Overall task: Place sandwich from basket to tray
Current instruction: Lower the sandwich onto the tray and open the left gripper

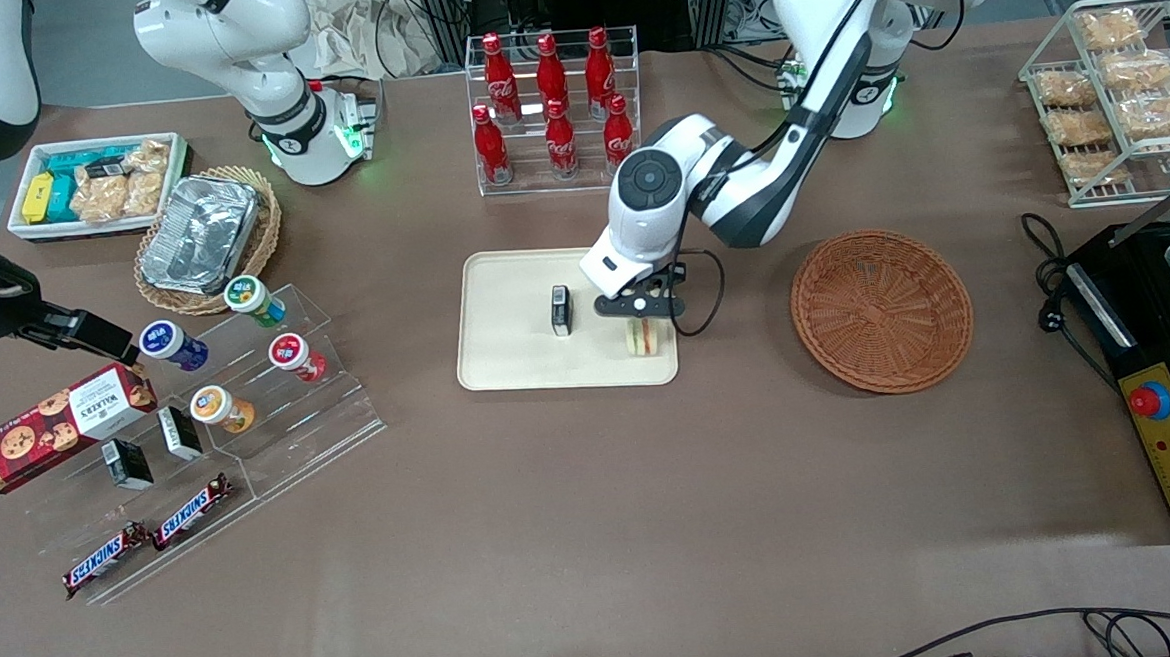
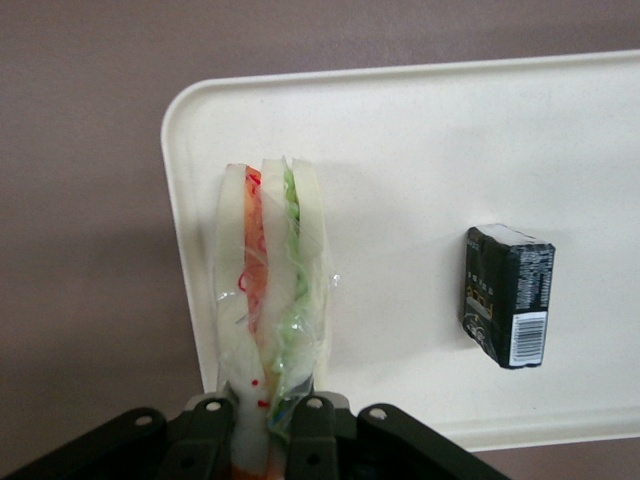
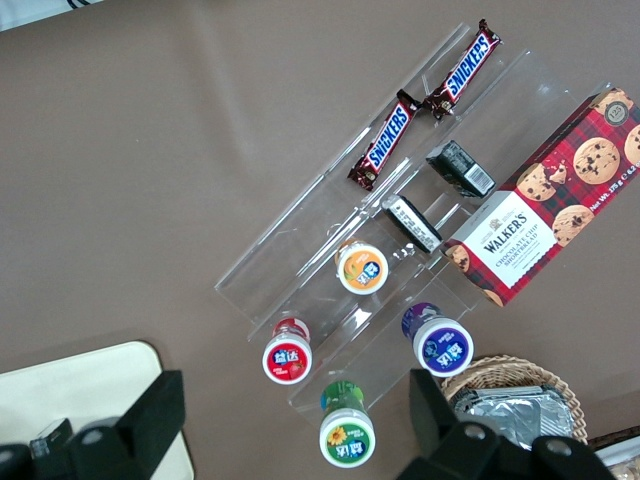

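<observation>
You are seeing the sandwich (image 2: 272,300) standing on edge over the tray (image 1: 512,367), at the tray's corner nearest the front camera on the working arm's side, with the gripper (image 1: 645,317) pinching its bread faces between narrow fingers (image 2: 205,432), so the placing step looks nearly done. Next, you are likely calling for the jaws to part and a straight lift clear, leaving the basket (image 1: 881,310) empty. Readable writing is sitting apart from the task: Walkers on the biscuit box (image 1: 59,423) and Snickers on the bars (image 1: 150,540).

Robot lab — mock shop, snack displays (image 1: 200,429)
</observation>
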Robot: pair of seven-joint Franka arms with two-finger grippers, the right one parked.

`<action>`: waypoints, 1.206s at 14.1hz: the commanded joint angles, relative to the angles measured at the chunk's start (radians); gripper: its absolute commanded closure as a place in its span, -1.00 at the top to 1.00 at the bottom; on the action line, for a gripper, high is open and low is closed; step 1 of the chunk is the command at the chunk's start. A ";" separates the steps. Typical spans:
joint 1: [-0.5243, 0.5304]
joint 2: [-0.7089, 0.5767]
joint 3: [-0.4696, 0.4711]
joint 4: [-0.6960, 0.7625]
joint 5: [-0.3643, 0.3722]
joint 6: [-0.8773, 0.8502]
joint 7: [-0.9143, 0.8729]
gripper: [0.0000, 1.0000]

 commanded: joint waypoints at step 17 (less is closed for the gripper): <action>0.245 -0.332 0.047 0.150 0.046 -0.447 0.140 1.00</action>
